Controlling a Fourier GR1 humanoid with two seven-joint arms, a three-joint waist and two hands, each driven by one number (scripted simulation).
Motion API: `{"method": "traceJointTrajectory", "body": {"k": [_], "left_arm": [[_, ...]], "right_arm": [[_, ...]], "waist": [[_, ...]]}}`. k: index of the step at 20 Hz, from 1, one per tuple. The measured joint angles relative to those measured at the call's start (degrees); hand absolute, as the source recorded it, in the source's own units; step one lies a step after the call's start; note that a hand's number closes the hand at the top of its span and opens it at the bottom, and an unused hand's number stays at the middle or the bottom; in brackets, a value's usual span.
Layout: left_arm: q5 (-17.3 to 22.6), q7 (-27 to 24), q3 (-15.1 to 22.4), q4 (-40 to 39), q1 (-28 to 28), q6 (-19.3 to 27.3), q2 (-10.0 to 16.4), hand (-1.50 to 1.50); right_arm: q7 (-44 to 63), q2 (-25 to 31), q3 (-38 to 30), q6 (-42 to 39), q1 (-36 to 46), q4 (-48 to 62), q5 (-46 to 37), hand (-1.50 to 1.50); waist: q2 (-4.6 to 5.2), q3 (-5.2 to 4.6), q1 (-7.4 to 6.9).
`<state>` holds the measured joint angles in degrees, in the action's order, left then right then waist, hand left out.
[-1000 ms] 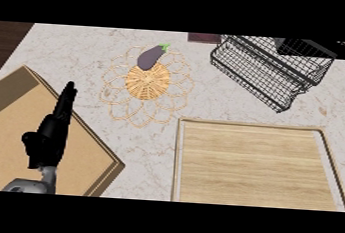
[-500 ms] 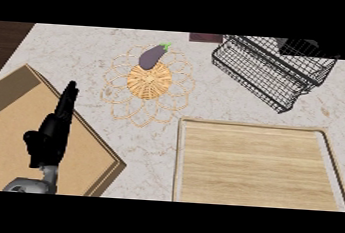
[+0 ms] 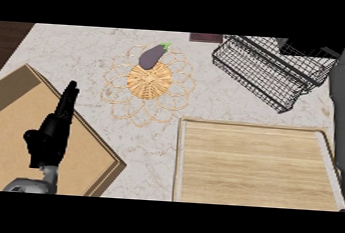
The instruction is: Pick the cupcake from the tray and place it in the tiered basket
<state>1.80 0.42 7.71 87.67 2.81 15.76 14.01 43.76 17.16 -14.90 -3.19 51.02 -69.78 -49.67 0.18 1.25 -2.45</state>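
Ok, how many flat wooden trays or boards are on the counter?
2. A light tray lies at lower right, below the wire basket; a darker board lies angled at the left, under the left hand. None seems hidden.

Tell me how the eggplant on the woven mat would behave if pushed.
The eggplant looks rounded and elongated, so a sideways push would probably roll it. Its skin looks smooth, so a grip may slip. It lies on the woven mat, whose open loops might slow it.
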Motion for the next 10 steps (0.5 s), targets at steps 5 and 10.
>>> {"method": "traceJointTrajectory", "body": {"k": [5, 10], "left_arm": [[-0.3, -0.6, -0.1, -0.1, 0.0, 0.0, -0.3, 0.00], [-0.3, -0.6, -0.4, 0.1, -0.6, 0.1, -0.3, 0.00]], "right_arm": [[-3.1, -4.2, -4.5, 7.3, 1.3, 4.4, 4.6, -1.50], [-8.4, -5.6, -9.3, 13.2, 2.6, 5.7, 10.1, -1.50]], "waist": [[0.09, 0.11, -0.12], [-0.14, 0.17, 0.41]]}}
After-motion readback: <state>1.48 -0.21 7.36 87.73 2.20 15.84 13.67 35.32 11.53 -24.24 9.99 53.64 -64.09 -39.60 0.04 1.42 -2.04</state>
